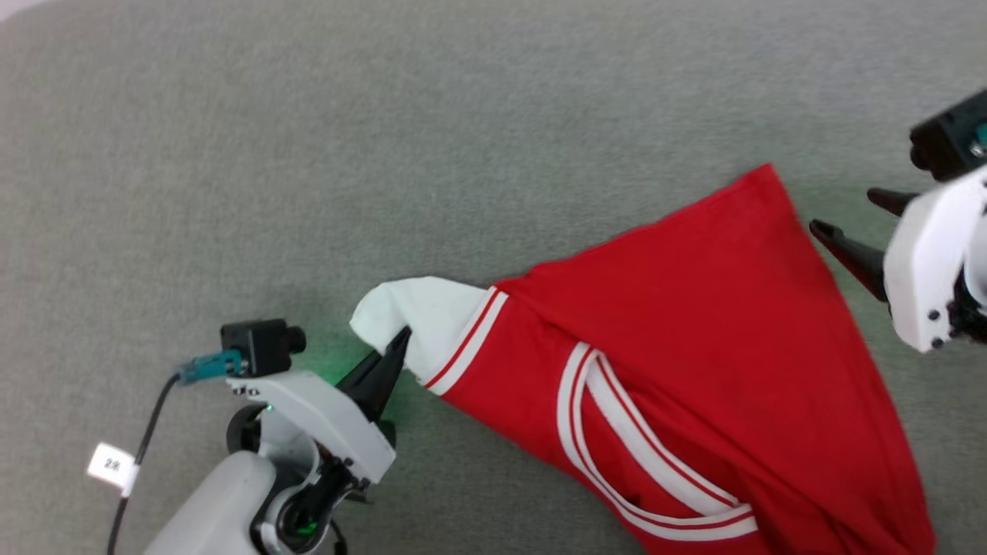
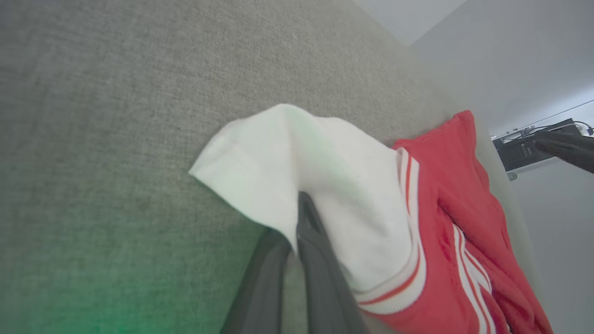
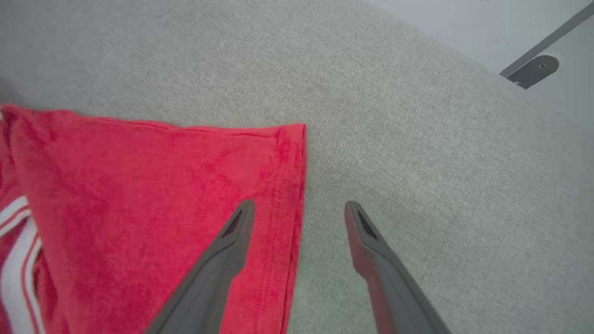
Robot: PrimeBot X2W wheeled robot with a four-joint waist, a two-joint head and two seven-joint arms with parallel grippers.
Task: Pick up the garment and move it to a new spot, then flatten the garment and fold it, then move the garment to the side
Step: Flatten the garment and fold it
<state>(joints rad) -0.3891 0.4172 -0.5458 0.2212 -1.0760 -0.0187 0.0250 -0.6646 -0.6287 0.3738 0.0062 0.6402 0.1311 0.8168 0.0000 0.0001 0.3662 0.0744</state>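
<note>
step: flatten | red white-sleeved jersey garment (image 1: 694, 324) rumpled on grey fabric table (image 1: 308, 154) | left claw (image 1: 397, 343) pinches its white sleeve (image 1: 420, 312) | right claw (image 1: 842, 209) gaping beside its hem corner (image 3: 297, 134) | advice: clamp hem, pull outward

From the robot's head the garment (image 1: 694, 324) lies on the surface (image 1: 385, 116), running from the middle out toward five o'clock. Its sleeve (image 1: 416, 312) is the nine o'clock end. The left pincer (image 1: 402, 335) comes in from seven o'clock, tips clamped together on the sleeve's edge. The right pincer (image 1: 842, 210) sits at three o'clock, just beside the garment's far corner, jaws spread apart.
</note>
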